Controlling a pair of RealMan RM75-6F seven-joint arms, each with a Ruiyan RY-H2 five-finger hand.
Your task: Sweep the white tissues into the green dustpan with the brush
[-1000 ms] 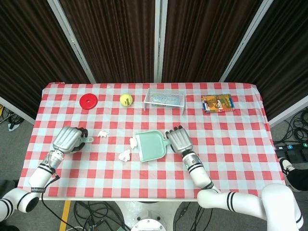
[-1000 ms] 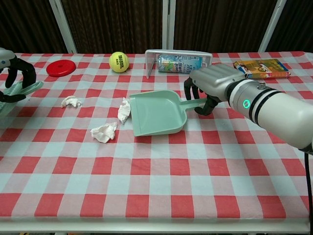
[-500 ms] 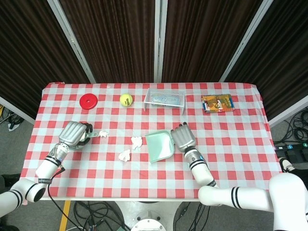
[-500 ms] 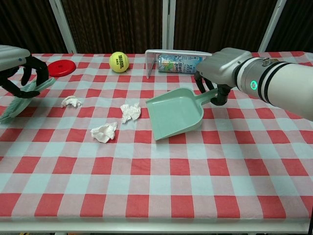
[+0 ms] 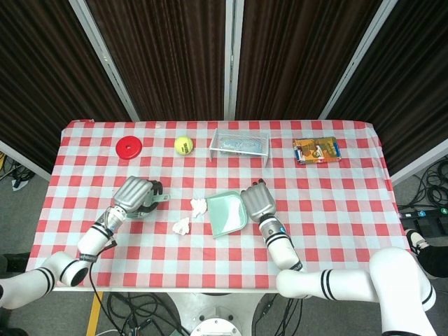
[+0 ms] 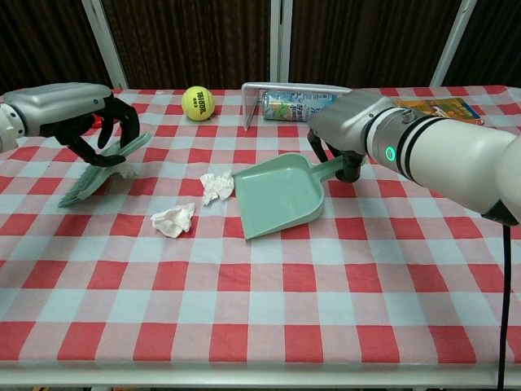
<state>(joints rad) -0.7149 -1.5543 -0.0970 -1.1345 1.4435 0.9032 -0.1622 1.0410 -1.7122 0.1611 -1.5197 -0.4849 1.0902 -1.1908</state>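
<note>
The green dustpan lies on the checked table with its mouth facing left. My right hand grips its handle. One white tissue sits right at the pan's mouth, and a second tissue lies a little nearer the front. My left hand holds the pale green brush tilted, bristles down to the left, well left of both tissues. A third tissue peeks out from behind the brush.
Along the back of the table stand a red disc, a tennis ball, a clear rack with a can in it, and a colourful packet.
My left hand has carried the brush rightward, over the leftmost tissue. My right hand has shifted the dustpan left, bringing its mouth back up against the nearest tissue.
</note>
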